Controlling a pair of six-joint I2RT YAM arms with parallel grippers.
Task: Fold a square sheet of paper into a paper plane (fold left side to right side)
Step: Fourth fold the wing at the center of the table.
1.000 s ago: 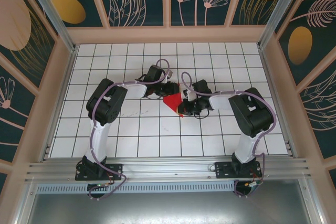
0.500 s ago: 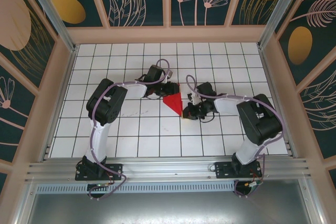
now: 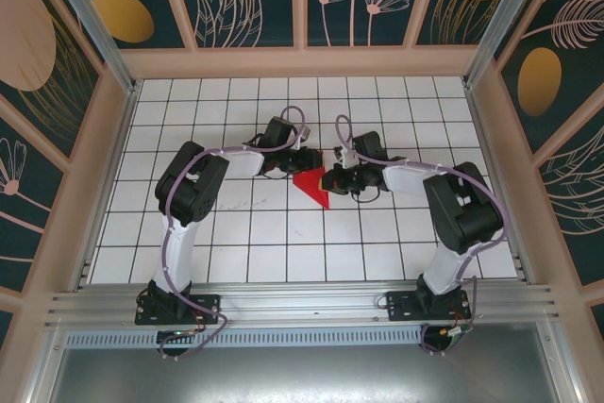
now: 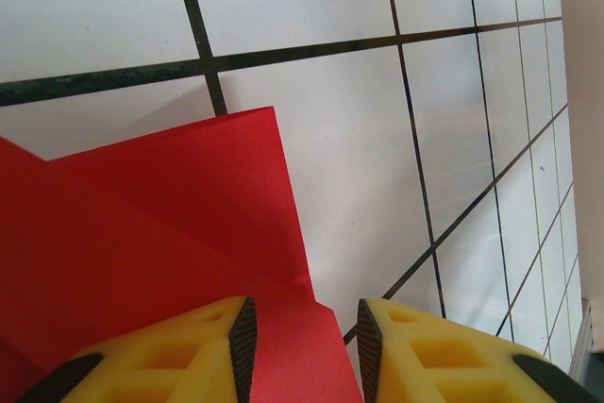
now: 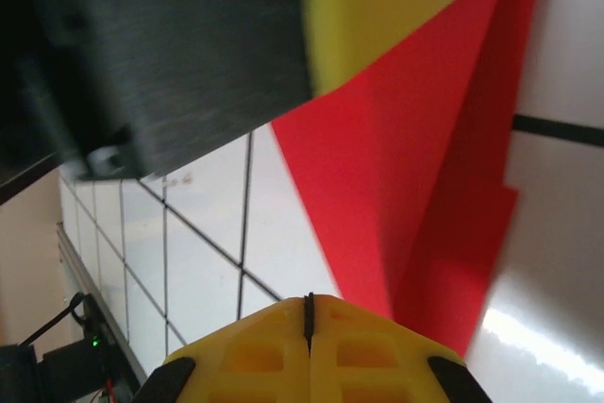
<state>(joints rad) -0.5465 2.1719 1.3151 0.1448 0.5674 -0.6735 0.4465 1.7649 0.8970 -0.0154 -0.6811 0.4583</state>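
One folded red sheet [image 3: 312,186], bench [image 3: 283,252] open all round. My left tool [image 4: 304,313] gapes over its edge; my right tool [image 5: 309,301] is closed.

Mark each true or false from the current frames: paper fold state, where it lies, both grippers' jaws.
1. The square sheet of paper lies flat and unfolded. False: it is folded into overlapping layers and tapers to a point.
2. The paper rests on the table between the two grippers. True.
3. The right gripper has its jaws wide apart. False: its fingers are pressed together.
4. The left gripper has its fingers apart, over the red paper. True.
5. The paper sits in the table's far left corner. False: it is near the middle of the grid.
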